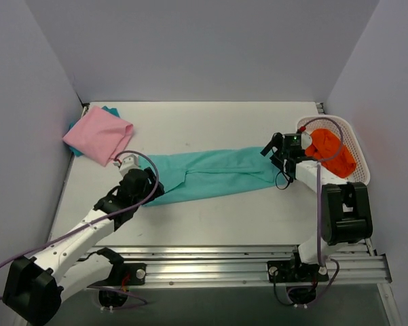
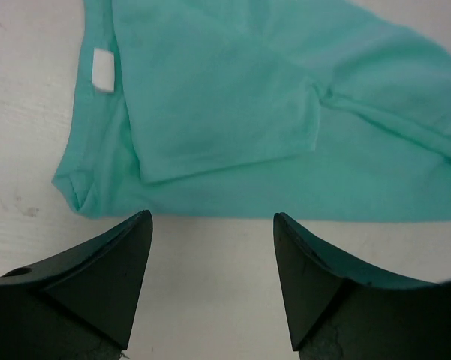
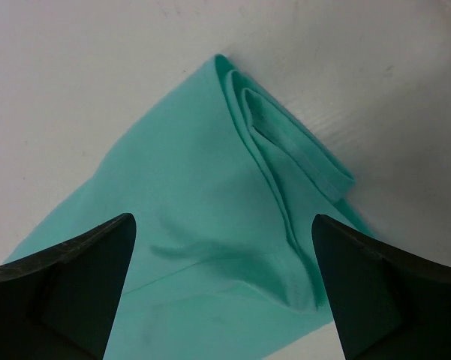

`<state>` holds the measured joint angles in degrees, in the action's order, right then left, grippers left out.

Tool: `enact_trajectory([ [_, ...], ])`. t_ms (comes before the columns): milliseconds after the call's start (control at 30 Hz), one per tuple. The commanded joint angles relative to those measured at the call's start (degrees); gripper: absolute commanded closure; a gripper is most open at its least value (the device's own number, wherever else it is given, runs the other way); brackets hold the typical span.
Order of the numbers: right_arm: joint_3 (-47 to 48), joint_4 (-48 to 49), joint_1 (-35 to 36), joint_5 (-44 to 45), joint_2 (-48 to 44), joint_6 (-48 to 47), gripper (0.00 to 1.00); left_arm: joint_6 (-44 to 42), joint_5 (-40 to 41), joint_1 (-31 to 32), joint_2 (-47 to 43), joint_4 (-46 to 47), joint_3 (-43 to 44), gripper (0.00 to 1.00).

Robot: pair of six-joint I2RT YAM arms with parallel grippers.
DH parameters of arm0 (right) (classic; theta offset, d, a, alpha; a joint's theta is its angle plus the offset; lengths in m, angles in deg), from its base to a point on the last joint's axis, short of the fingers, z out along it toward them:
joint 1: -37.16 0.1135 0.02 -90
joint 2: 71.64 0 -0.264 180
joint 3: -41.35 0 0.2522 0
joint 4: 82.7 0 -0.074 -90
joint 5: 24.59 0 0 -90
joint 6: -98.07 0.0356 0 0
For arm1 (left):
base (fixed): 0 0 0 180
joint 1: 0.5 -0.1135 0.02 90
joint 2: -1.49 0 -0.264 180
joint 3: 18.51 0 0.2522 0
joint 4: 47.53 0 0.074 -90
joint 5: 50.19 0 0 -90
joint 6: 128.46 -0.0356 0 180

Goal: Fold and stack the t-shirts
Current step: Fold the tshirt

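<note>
Lying under right hand (image 3: 223,219): teal t-shirt (image 3: 180,180)

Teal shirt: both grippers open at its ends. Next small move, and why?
Probably lower the right gripper and close on the right end of the teal shirt, to fold it leftward. The shirt lies flat as a long strip, its end sits between the open right jaws, and the left gripper holds nothing.

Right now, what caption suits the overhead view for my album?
Left arm and right arm flank a stretched mint-teal t-shirt; pink t-shirt lies far left.
</note>
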<state>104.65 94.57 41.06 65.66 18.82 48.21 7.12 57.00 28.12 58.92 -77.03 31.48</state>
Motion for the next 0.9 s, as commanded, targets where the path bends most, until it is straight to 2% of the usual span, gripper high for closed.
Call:
enact_trajectory([
  [0, -0.8, -1.0, 0.6, 4.1, -5.3, 1.7, 0.00, 8.5, 8.7, 6.1, -4.9, -5.3, -1.2, 0.26],
  [67, -0.6, -1.5, 1.0, 4.1, -6.9, 2.0, 0.00, 10.5, 11.5, 9.3, -7.0, -7.4, -0.7, 0.25],
  [200, 0.0, -2.1, 2.3, 4.7, -10.9, 1.5, 0.00, 10.8, 13.3, 9.6, -7.1, -8.6, 0.4, 0.25],
  [433, 1.9, -2.9, 3.4, 5.0, -11.2, -0.1, 0.00, 14.4, 17.3, 9.6, 0.7, -4.7, 1.7, 0.25],
  [667, -1.4, -0.3, 3.3, 9.3, -6.0, -0.7, 0.00, 17.3, 20.3, 8.9, 13.0, -2.4, 4.5, 0.25],
  [867, -0.8, 4.0, 3.3, 9.1, 4.2, 0.2, 0.00, 15.2, 14.9, 4.2, 21.1, 5.1, 4.4, 0.25],
])
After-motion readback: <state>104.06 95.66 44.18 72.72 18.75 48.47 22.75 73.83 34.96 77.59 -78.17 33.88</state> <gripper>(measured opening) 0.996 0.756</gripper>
